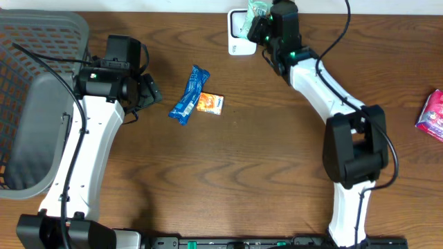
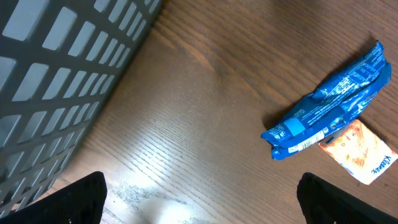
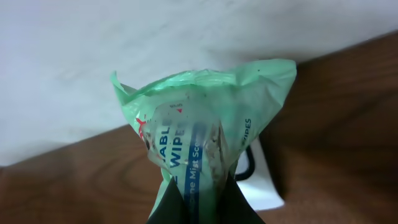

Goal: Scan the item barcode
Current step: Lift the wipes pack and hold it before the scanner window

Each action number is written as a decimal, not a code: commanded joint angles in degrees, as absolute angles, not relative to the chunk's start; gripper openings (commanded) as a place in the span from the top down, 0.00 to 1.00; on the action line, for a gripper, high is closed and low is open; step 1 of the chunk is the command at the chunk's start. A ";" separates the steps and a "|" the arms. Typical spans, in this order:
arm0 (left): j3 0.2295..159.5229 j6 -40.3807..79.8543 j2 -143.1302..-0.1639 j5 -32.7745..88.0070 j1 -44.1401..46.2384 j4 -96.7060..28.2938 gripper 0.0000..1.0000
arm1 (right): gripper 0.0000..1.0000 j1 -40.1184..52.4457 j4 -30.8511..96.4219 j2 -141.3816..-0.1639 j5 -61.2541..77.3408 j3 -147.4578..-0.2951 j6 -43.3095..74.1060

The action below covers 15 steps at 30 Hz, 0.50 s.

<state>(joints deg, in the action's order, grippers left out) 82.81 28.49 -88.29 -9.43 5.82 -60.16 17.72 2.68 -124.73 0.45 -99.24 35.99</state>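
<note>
Green soft-plastic wipes packet [image 3: 205,118] is pinched at its gathered end by the clamped right gripper [image 3: 200,193], just over the white box scanner [image 3: 264,183] at the table's far edge. Judged light, limp and crinkly, so hold it by the seam. Legible print: "WIPES", "Mist". Left gripper [image 2: 202,202] gapes, empty.

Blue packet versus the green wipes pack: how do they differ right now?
The blue packet lies loose on the table with no gripper on it; the green wipes pack is pinched in the shut jaws of the right gripper. The blue packet is long and fairly flat, touching an orange packet; the green wipes pack is crumpled and held beside a white device. Both are soft plastic packs with printed text.
</note>
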 commanded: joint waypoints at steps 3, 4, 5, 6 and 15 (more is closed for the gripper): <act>82.63 28.80 -87.99 -10.57 5.80 -60.40 0.02 | 0.99 17.30 7.51 -130.82 2.44 -111.00 35.86; 82.63 28.80 -87.99 -10.57 5.80 -60.40 0.02 | 0.99 17.30 8.88 -132.29 3.55 -113.10 35.68; 82.63 28.80 -87.99 -10.57 5.80 -60.40 0.02 | 0.99 17.30 9.96 -133.08 3.55 -114.28 35.68; 82.63 28.80 -87.99 -10.57 5.80 -60.40 0.02 | 0.99 17.32 10.63 -133.53 3.51 -114.93 35.42; 82.63 28.80 -87.99 -10.57 5.80 -60.40 0.02 | 0.99 16.19 14.94 -132.55 3.36 -115.70 31.73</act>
